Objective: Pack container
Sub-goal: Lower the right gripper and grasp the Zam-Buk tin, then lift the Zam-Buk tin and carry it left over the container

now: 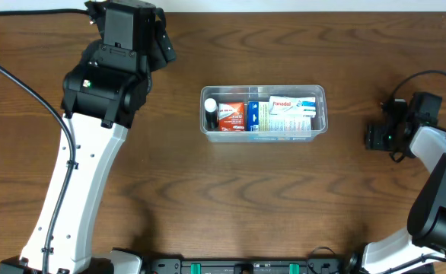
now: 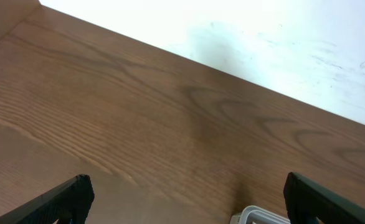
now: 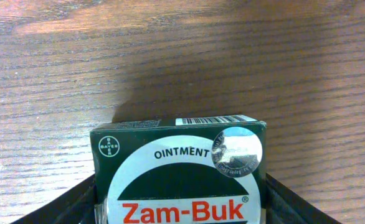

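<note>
Overhead, the clear container [image 1: 323, 106] sits mid-table, nearly full with a Panadol box [image 1: 291, 106], a red box [image 1: 230, 116] and a white-capped bottle [image 1: 210, 114], well apart from the right gripper [image 1: 379, 137], so another box may catch its rim. The left wrist view shows the left gripper [image 2: 189, 199] spread wide over bare table [image 2: 139, 124], just a container corner below, too far to steady it. In the right wrist view the fingers [image 3: 58, 208] flank a Zam-Buk ointment box [image 3: 176, 155], contact unclear; an off-centre pinch could let it twist or slip.
</note>
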`<state>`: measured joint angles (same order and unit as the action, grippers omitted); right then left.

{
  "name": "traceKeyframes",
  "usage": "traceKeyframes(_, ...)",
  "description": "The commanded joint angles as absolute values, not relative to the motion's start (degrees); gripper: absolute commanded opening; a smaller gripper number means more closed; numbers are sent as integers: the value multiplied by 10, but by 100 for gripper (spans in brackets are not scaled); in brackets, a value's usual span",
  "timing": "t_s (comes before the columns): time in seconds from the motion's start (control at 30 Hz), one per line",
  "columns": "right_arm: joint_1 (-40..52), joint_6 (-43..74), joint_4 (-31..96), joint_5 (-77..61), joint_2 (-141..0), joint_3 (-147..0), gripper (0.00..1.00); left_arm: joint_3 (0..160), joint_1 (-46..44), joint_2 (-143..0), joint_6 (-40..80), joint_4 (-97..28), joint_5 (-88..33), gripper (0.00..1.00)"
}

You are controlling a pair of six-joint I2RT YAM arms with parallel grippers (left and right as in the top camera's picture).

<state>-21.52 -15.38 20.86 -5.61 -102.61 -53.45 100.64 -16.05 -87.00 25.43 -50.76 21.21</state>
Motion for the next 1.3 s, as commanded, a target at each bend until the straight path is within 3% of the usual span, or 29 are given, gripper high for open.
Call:
traceKeyframes(0.0, -209, -165, 221, -68, -1050, -505, 68, 1011, -158, -868, 246, -508, 222, 98)
traceKeyframes(0.23, -209, -166, 239, -129, -1050, -505, 67, 1011, -158, -868, 246, -508, 222, 98)
traceKeyframes(0.53, -202, -183, 243, -129, -1050, -505, 81, 1011, -158, -868, 246, -508, 222, 98)
traceKeyframes(0.67, -201, -196, 241, -124, -1050, -505, 73, 1011, -158, -868, 246, -508, 222, 98)
traceKeyframes(0.93, -200, -196, 240, -73, -1050, -505, 71, 1011, -158, -868, 246, -508, 222, 98)
traceKeyframes(1.1, -187, -193, 240, -73, -1050, -506, 59, 1011, -158, -868, 246, -508, 222, 98)
traceKeyframes(1.27, -162, -192, 260, -74, -1034, -522, 62, 1011, -158, -868, 246, -508, 222, 98)
